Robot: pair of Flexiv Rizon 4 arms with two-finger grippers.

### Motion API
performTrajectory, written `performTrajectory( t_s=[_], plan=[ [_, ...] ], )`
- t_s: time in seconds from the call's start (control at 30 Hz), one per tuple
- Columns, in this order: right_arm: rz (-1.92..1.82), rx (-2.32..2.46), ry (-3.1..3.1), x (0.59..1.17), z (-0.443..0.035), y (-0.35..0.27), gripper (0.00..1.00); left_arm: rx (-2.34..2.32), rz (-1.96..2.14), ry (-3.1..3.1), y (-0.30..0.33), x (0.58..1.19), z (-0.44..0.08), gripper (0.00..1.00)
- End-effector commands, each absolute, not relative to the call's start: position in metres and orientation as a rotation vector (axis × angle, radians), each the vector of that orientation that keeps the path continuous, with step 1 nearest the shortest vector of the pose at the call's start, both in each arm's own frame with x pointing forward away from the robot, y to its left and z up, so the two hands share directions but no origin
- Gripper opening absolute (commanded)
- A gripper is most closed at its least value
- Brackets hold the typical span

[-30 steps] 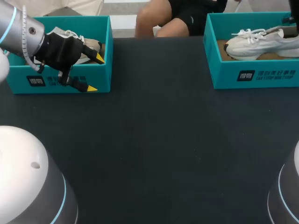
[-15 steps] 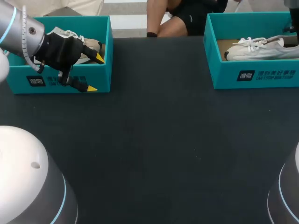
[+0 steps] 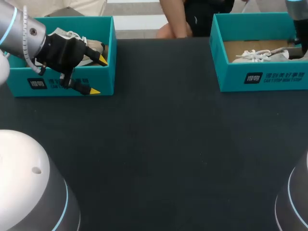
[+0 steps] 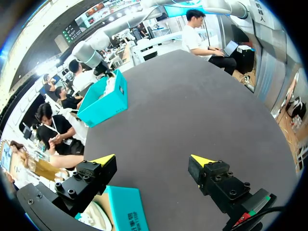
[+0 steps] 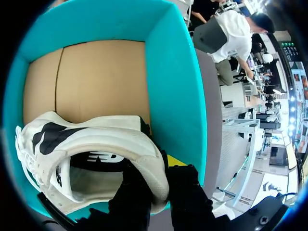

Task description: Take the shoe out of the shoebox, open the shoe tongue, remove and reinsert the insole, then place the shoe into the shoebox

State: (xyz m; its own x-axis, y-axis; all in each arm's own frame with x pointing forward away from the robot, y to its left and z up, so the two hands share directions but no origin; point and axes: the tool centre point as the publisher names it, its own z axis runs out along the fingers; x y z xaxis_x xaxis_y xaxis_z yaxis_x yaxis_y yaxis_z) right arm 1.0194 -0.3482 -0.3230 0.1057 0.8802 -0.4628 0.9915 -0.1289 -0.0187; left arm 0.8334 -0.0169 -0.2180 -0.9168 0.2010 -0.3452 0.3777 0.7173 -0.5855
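left arm (image 3: 19, 29) is coming in from the left side, and its left gripper (image 3: 98, 75) is hanging right over the front wall of the left shoebox (image 3: 19, 79). its fingers are spread wide with nothing between them, both yellow tips up in the air above the box. there's a pale shoe with white laces (image 3: 67, 34) sitting in that box, partly hidden behind the gripper.

the middle of the black counter (image 3: 159, 134) is just lying bare between the two boxes.

over on the right, the right shoebox (image 3: 262, 77) is sitting at the far right corner, and the white shoe (image 3: 255, 55) is down inside it, with only the laces and upper poking above the front wall from the head view. from the right wrist view the right gripper (image 5: 156, 173) is pinching the shoe's heel collar, one finger inside the opening and one outside against the heel. the shoe is pointing toe-away from the gripper over the brown cardboard floor (image 5: 96, 77). can't tell if the sole is actually resting on that floor.
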Motion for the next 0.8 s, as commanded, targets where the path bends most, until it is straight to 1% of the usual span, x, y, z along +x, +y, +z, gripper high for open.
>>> performTrajectory(
  t_s=[0.03, 0.47, 0.63, 0.67, 0.7, 0.73, 0.8],
  plan=[
    [-0.531, 2.095, 1.849, 1.015, -0.328, -0.347, 0.0, 0.458, -0.987, 2.668, -0.017, 0.833, -0.218, 1.0],
    [-0.546, 2.134, 1.836, 1.011, -0.358, -0.352, 0.0, 0.458, -0.987, 2.668, -0.017, 0.833, -0.218, 1.0],
    [-0.55, 2.14, 1.825, 1.012, -0.361, -0.355, 0.0, 0.458, -0.987, 2.668, -0.017, 0.833, -0.218, 1.0],
    [-0.55, 2.14, 1.824, 1.012, -0.361, -0.356, 0.04, 0.458, -0.987, 2.668, -0.017, 0.833, -0.218, 1.0],
    [-0.551, 2.14, 1.822, 1.012, -0.362, -0.357, 0.26, 0.458, -0.987, 2.668, -0.017, 0.833, -0.218, 1.0],
    [-0.55, 2.143, 1.813, 1.013, -0.363, -0.359, 0.34, 0.458, -0.987, 2.668, -0.017, 0.833, -0.218, 1.0],
    [-0.549, 2.148, 1.809, 1.013, -0.363, -0.36, 0.38, 0.458, -0.987, 2.668, -0.017, 0.833, -0.218, 1.0]
  ],
)
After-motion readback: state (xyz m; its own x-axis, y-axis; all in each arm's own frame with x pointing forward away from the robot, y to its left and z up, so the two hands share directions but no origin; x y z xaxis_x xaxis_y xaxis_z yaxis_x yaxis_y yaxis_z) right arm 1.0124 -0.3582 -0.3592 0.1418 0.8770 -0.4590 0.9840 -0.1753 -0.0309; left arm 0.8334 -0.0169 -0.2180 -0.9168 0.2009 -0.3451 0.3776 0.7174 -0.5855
